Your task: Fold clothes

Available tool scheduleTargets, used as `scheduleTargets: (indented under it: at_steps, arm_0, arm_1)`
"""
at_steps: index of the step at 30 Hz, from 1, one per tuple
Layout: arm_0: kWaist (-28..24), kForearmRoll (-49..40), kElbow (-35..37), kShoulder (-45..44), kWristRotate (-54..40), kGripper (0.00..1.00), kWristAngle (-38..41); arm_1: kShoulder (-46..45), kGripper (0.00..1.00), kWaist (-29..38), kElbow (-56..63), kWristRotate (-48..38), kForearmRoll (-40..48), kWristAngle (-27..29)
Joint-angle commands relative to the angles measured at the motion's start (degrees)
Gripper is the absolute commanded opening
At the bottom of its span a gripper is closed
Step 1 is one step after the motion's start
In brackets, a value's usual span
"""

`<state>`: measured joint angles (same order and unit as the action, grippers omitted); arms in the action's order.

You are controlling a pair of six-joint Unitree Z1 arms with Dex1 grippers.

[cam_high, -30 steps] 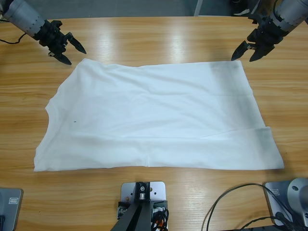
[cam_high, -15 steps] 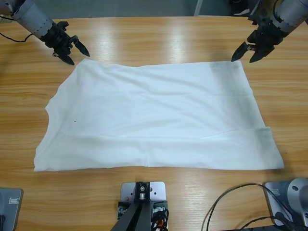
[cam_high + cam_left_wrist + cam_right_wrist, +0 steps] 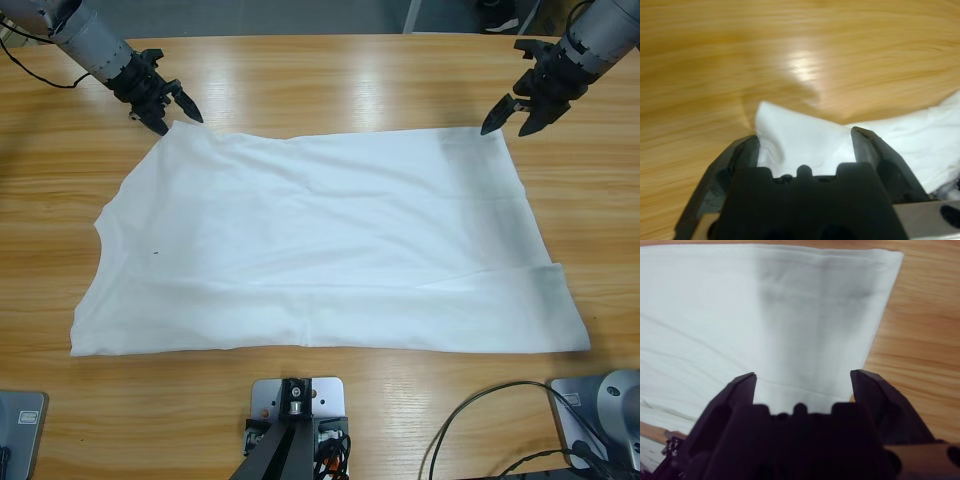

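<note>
Presently, a plain white soft-fabric shirt (image 3: 320,245) lies spread nearly flat across the middle of the long wooden tabletop (image 3: 330,85), with shallow creases running through it. Its long lower border runs parallel to the tabletop's near edge, and a short sleeve or flap juts out toward the right edge. A tiny dark speck shows on the cloth toward its left side.

The left arm's black two-jaw gripper (image 3: 172,108) stands at the shirt's far left corner, jaws spread wide. In the left wrist view that gripper (image 3: 805,142) has the white corner lying between its jaws, not clamped; whether the jaw tips touch the cloth cannot be told.

The right arm's black two-jaw gripper (image 3: 508,112) stands at the shirt's far right corner, jaws likewise wide apart and holding nothing. In the right wrist view this gripper (image 3: 802,382) looks down on the hemmed edge of the shirt (image 3: 765,315), with its shadow falling on the cloth.

The tabletop is glossy, light-brown grained wood with bright glare patches along the far side. Beyond the far edge, grey flooring (image 3: 300,15) shows.
</note>
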<state>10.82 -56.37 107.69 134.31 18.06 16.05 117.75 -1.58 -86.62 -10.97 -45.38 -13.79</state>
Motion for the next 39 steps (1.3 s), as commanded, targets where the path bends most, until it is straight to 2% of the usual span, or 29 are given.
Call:
scheduleTargets:
  at_steps: [1,2,3,11,23,30,37,38,39]
  arm_0:
    - [-0.36,0.47,-0.29,2.68,-0.64,0.227,3.65]
    - [-0.36,0.37,-0.2,2.46,-0.33,0.075,3.67]
    - [-0.45,0.07,-0.2,2.45,-0.36,0.0,3.58]
    - [-0.01,-4.78,-0.11,1.59,-4.53,0.0,3.72]
    - [6.58,-17.95,-0.55,-5.62,-8.48,0.0,1.3]
    - [9.48,-26.14,-2.15,-2.49,-8.12,0.0,-0.97]
    - [10.82,-28.79,-6.56,1.04,-6.13,0.0,-0.64]
    - [10.96,-28.78,-6.88,1.64,-5.65,0.052,-1.01]
    - [11.17,-28.64,-6.93,2.08,-4.93,0.268,-1.8]
  arm_1:
    - [2.22,0.775,-1.23,2.25,0.51,-0.15,-0.36]
    - [2.18,0.775,-1.25,2.25,0.51,-0.13,-0.36]
    - [2.13,0.775,-1.25,2.25,0.51,-0.08,-0.36]
    - [1.87,0.775,-1.25,2.35,0.51,-0.06,-0.39]
    - [-0.17,0.775,-1.28,7.85,0.51,1.91,-0.53]
    - [-1.49,0.775,-1.27,9.89,0.51,2.49,-0.45]
    - [-1.84,0.775,-1.27,10.42,0.51,2.66,-0.45]
    - [-1.91,0.775,-1.27,10.42,0.51,2.66,-0.45]
    - [-1.98,0.775,-1.25,10.42,0.44,2.66,-0.45]
